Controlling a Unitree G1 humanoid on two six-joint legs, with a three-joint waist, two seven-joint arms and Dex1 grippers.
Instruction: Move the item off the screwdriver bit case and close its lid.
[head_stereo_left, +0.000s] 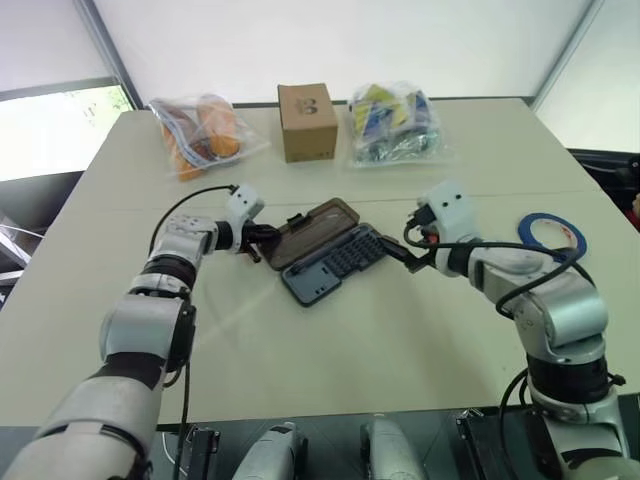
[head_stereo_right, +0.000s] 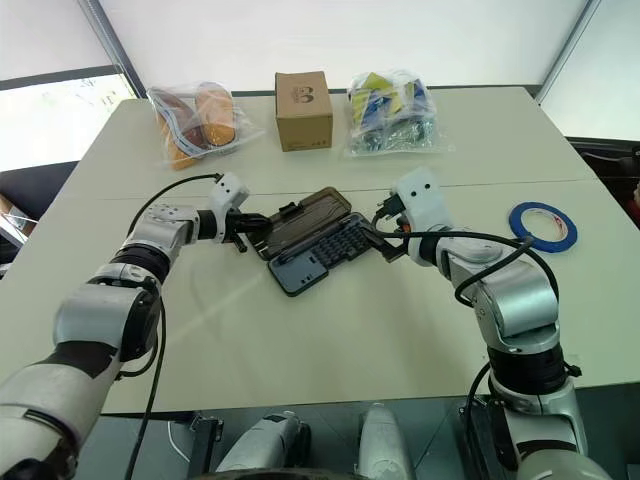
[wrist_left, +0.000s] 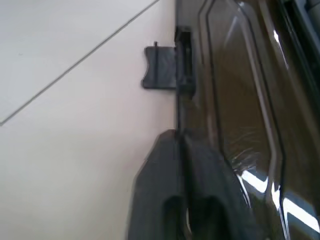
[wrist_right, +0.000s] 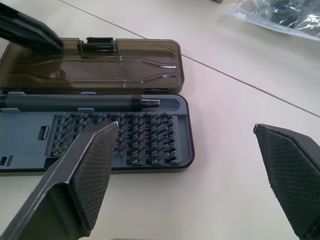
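Head views, case: the screwdriver bit case (head_stereo_right: 322, 252) lies open mid-bench (head_stereo_right: 330, 340), lid (head_stereo_right: 300, 224) flat on its far side.
Head views, tape: the roll of blue tape (head_stereo_right: 543, 224) lies well off to the case's right, so step one looks done.
Head views, left tool (head_stereo_right: 243, 231): at the lid's left edge.
Head views, right tool (head_stereo_right: 385, 243): at the tray's right end, fingers wide apart, holding nothing.
Head views, room: cardboard box (head_stereo_right: 304, 96) and two bags (head_stereo_right: 196, 118) sit well behind the case; bare bench in front.
Left wrist view: fingers (wrist_left: 190, 200) pinched together on the lid's rim, near the latch tab (wrist_left: 161, 69).
Right wrist view: bits and driver (wrist_right: 75, 103) seated in the tray.
Next: probably swing the lid up over the hinge onto the tray.
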